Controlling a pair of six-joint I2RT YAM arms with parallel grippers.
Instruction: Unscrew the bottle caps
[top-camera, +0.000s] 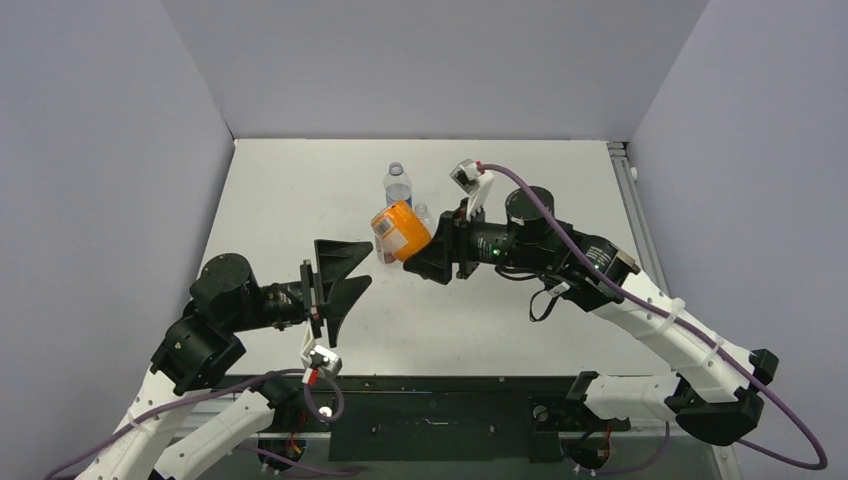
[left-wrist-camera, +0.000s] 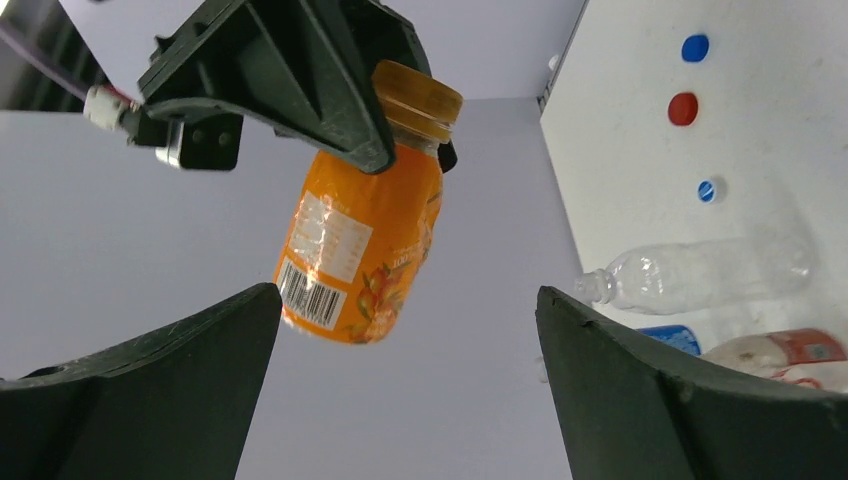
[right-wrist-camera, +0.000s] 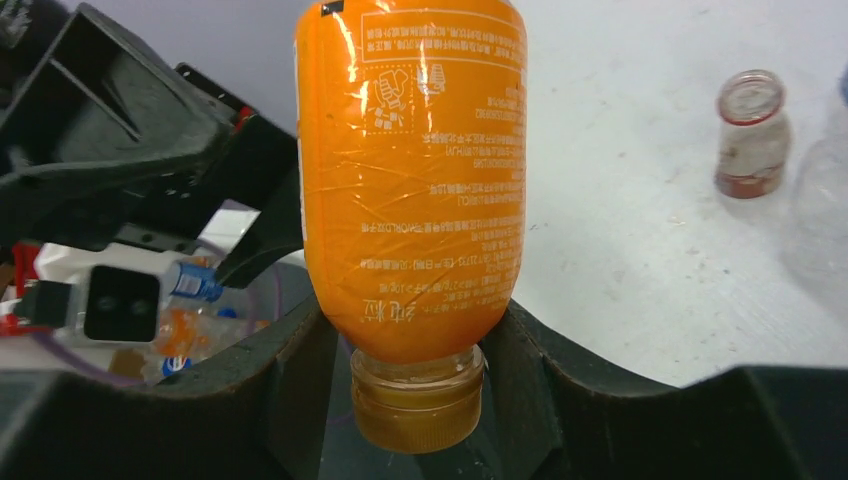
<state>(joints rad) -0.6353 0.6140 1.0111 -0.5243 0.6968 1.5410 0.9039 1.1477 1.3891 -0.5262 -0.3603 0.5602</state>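
My right gripper (top-camera: 432, 252) (right-wrist-camera: 415, 335) is shut on the orange bottle (top-camera: 400, 231) (right-wrist-camera: 412, 170) at its shoulder and holds it in the air, tilted. The orange cap (right-wrist-camera: 417, 405) (left-wrist-camera: 420, 98) is screwed on and points back toward the right wrist. My left gripper (top-camera: 352, 279) (left-wrist-camera: 407, 300) stands wide open with nothing between its fingers, just short of the bottle's base (left-wrist-camera: 345, 300). A blue cap (left-wrist-camera: 694, 47), a red cap (left-wrist-camera: 683, 108) and a blue-and-white cap (left-wrist-camera: 708, 190) lie loose on the table.
A clear uncapped bottle (top-camera: 398, 184) (left-wrist-camera: 700, 275) stands behind the orange one. A short uncapped bottle with a reddish label (right-wrist-camera: 752, 132) (left-wrist-camera: 790, 350) and a blue-labelled one (left-wrist-camera: 670, 338) stand close by. Grey walls enclose the white table (top-camera: 290, 210).
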